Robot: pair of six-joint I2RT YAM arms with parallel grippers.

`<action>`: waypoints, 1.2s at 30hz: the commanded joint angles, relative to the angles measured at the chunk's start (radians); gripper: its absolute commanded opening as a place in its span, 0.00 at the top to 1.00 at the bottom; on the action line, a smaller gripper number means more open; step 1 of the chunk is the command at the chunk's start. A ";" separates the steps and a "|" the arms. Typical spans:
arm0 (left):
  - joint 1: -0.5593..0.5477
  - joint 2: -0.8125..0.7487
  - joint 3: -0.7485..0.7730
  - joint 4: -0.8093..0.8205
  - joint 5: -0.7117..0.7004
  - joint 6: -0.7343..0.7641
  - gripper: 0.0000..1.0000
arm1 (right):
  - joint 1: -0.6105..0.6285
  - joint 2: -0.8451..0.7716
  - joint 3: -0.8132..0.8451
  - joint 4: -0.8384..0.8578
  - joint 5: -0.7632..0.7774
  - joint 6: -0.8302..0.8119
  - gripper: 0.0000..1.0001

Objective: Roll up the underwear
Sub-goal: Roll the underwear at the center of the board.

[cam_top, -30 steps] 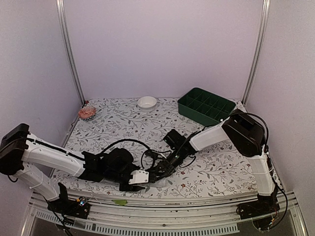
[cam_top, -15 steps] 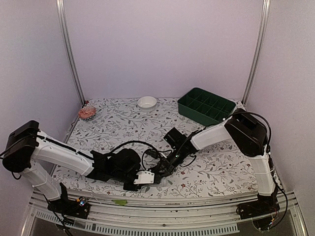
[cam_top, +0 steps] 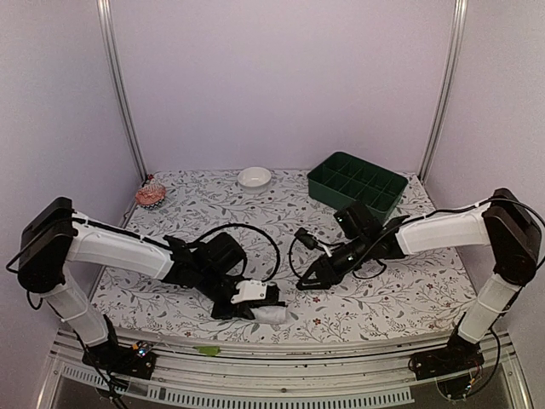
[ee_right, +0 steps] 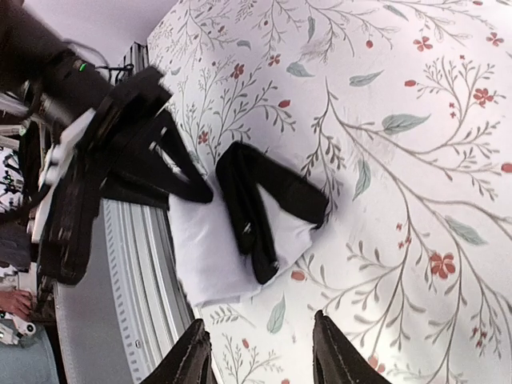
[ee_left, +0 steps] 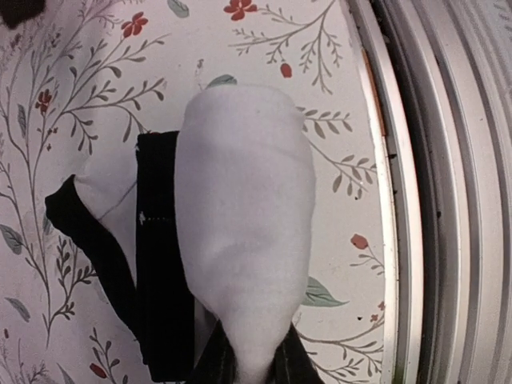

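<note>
The underwear (cam_top: 274, 314) lies as a rolled white bundle with a black band at the table's front edge. It fills the left wrist view (ee_left: 240, 208) and shows in the right wrist view (ee_right: 210, 248). My left gripper (cam_top: 261, 304) is shut on the bundle's white near end (ee_left: 254, 364), and its dark fingers (ee_right: 172, 172) lie on the fabric. My right gripper (cam_top: 305, 283) is open and empty (ee_right: 258, 360). It hovers a short way to the right of the bundle and does not touch it.
The metal front rail (cam_top: 281, 349) (ee_left: 432, 200) runs right beside the bundle. A green compartment tray (cam_top: 358, 183) stands at the back right, a small white bowl (cam_top: 254, 177) at the back middle, and an orange object (cam_top: 151, 194) at the back left. Black cables loop mid-table (cam_top: 255, 247).
My right gripper has let go and drawn back to the right, away from the underwear. My left gripper has stayed in place at the front edge with the bundle.
</note>
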 commanded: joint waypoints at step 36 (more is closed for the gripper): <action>0.246 0.168 0.205 -0.158 0.212 -0.067 0.63 | 0.336 0.183 0.076 0.098 0.339 -0.386 1.00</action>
